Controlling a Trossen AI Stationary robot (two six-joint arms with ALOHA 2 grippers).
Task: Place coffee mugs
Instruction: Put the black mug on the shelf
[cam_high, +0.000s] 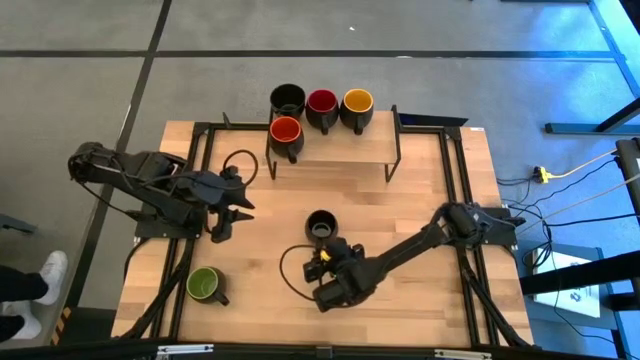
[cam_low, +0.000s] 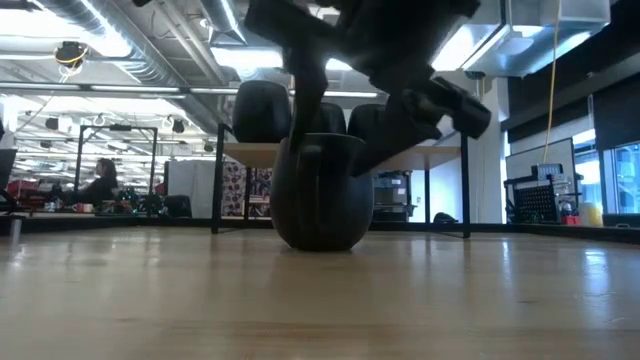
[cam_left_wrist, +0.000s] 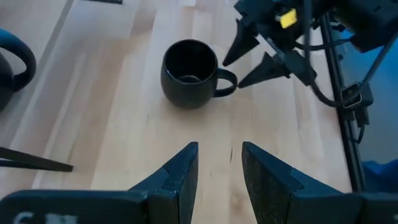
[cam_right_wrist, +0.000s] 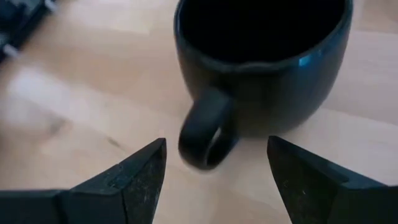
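Plain black mug (cam_right_wrist: 261, 68), no legible writing

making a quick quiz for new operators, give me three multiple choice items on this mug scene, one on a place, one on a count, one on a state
1. Where does the green mug stand?
A. on the rack
B. on the table near the left arm
C. in the right hand

2. How many mugs stand on the rack?
A. two
B. four
C. six

3. How is the right hand set?
A. open, fingers either side of the black mug's handle
B. shut on the mug's rim
C. open, far from any mug

Answers:
1 B, the high view shows it on the wood at the table's front left.
2 B, a black, a dark red, a yellow and an orange-red one stand there.
3 A, the right wrist view shows the black mug unheld, its handle between spread fingers.
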